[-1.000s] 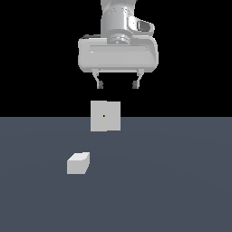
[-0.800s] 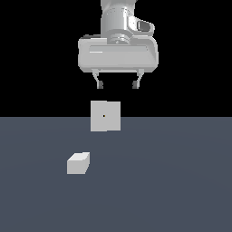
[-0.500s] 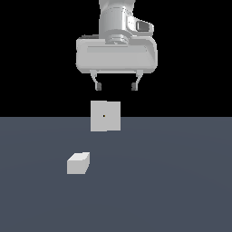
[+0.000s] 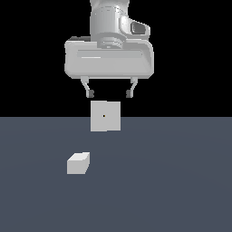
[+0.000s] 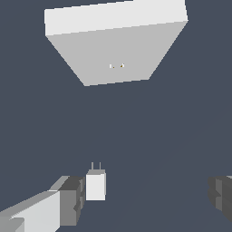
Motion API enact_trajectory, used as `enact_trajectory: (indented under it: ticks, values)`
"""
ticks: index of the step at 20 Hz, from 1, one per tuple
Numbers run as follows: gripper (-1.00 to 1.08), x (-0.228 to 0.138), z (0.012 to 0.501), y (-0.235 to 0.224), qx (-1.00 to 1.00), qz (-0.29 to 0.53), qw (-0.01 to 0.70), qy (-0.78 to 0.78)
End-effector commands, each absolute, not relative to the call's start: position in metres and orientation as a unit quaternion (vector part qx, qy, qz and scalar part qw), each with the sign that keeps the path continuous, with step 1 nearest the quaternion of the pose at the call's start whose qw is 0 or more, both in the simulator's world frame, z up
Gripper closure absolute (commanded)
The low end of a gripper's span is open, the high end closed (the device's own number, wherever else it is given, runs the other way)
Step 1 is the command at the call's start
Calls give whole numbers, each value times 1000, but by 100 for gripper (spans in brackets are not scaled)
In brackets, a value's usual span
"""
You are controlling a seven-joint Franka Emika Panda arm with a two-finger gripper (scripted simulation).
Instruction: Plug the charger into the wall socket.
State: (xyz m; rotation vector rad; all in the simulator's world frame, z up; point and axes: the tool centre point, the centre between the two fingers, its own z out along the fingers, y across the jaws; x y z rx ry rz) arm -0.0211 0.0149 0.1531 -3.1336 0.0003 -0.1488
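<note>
The charger (image 4: pixel 78 163) is a small off-white block lying on the grey floor, toward the exterior view's left and nearer the camera than the socket. In the wrist view the charger (image 5: pixel 95 185) shows two thin prongs and lies beside one finger (image 5: pixel 71 200). The wall socket (image 4: pixel 105 116) is an upright off-white square plate with a dark dot at its centre; it also shows in the wrist view (image 5: pixel 117 56). My gripper (image 4: pixel 110 94) hangs open and empty high above the floor, just above the socket's top edge.
The grey floor (image 4: pixel 172 181) spreads flat around both objects. Nothing else stands on it. The background behind the arm is black.
The gripper has shifted slightly toward the exterior view's left and a little lower. The charger and socket have not moved.
</note>
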Motion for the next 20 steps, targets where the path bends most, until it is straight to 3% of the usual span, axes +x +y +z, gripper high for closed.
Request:
enact_trajectory:
  ticks: [1, 20]
  values:
    - [-92, -29, 144, 21, -998, -57, 3, -2]
    - [-92, -75, 76, 63, -991, -129, 4, -17]
